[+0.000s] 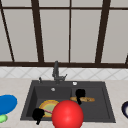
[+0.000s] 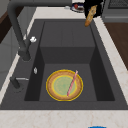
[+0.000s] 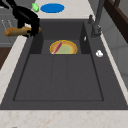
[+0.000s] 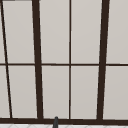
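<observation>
My right hand [image 1: 80,94] hangs in the air over the right basin, shut on a brown baguette [image 1: 85,99]. The same hand [image 2: 92,5] shows at the top of the left side view with the loaf [image 2: 90,15] hanging down from it. In the right side view the hand [image 3: 27,17] grips the loaf [image 3: 18,31] lying level. My left hand [image 1: 38,115] hovers at the sink's front left corner, beside a yellow plate [image 1: 48,106] with a green centre. A pink stick [image 2: 72,82] lies across that plate [image 2: 64,85] in the left basin.
A big red round thing [image 1: 67,115] sits in front of the sink's middle. A blue plate [image 1: 7,103] and a green item [image 1: 2,118] lie on the left counter, a dark bowl [image 1: 125,109] on the right. The faucet [image 1: 56,72] stands behind the dark sink [image 1: 107,100].
</observation>
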Robot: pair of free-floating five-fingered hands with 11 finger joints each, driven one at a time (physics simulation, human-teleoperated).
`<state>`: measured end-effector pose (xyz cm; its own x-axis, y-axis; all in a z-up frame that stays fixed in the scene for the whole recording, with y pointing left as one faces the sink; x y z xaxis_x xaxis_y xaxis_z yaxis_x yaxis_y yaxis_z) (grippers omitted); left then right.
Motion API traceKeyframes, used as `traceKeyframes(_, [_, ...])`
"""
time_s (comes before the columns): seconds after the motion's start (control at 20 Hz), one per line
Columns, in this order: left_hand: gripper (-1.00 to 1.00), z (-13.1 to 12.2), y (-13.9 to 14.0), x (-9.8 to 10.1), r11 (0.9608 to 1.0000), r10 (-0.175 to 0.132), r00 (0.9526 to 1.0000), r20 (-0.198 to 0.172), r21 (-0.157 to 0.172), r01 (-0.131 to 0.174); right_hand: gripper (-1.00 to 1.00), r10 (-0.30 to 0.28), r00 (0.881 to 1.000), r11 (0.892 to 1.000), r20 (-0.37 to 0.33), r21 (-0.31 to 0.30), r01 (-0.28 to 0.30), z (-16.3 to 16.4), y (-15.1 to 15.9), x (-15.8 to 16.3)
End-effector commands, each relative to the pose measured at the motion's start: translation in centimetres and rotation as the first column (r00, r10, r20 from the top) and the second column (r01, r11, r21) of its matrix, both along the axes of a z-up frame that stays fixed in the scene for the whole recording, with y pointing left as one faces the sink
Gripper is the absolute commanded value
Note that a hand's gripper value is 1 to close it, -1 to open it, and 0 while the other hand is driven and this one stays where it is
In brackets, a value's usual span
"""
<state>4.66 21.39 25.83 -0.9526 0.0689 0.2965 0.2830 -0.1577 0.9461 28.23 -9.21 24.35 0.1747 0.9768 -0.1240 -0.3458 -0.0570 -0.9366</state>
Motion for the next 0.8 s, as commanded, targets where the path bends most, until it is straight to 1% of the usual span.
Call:
traceKeyframes(0.0, [0.00,0.0,0.0,0.0,1.0000,0.000,1.0000,0.000,0.000,0.000,1.00,-0.001,1.000,1.000,0.020,0.000,0.001,-0.3,3.1,1.0])
traceKeyframes(0.2, [0.00,0.0,0.0,0.0,1.0000,0.000,1.0000,0.000,0.000,0.000,1.00,0.000,1.000,1.000,0.018,-0.023,0.000,-1.1,6.3,2.5])
traceKeyframes(0.3, [0.00,0.0,0.0,0.0,1.0000,0.000,1.0000,0.000,0.000,0.000,1.00,0.000,1.000,1.000,0.019,-0.022,0.001,-1.4,7.9,3.2])
traceKeyframes(0.35, [0.00,0.0,0.0,0.0,1.0000,0.000,1.0000,0.000,0.000,0.000,1.00,0.000,1.000,1.000,0.023,-0.008,0.000,-1.3,8.7,3.6])
traceKeyframes(0.45, [0.00,0.0,0.0,0.0,1.0000,0.000,1.0000,0.000,0.000,0.000,1.00,0.001,1.000,1.000,0.029,-0.003,-0.001,-1.5,10.1,3.9])
traceKeyframes(0.6, [0.00,0.0,0.0,0.0,1.0000,0.000,1.0000,0.000,0.000,0.000,1.00,0.041,0.999,0.999,0.032,0.035,-0.042,-2.0,11.4,4.1])
traceKeyframes(0.65, [0.00,0.0,0.0,0.0,1.0000,0.000,1.0000,0.000,0.000,0.000,1.00,0.057,0.998,0.998,0.035,0.037,-0.059,-2.1,12.0,4.1])
traceKeyframes(0.75, [0.00,0.0,0.0,0.0,1.0000,0.000,1.0000,0.000,0.000,0.000,1.00,0.105,0.993,0.993,0.043,0.048,-0.108,-2.3,12.7,4.0])
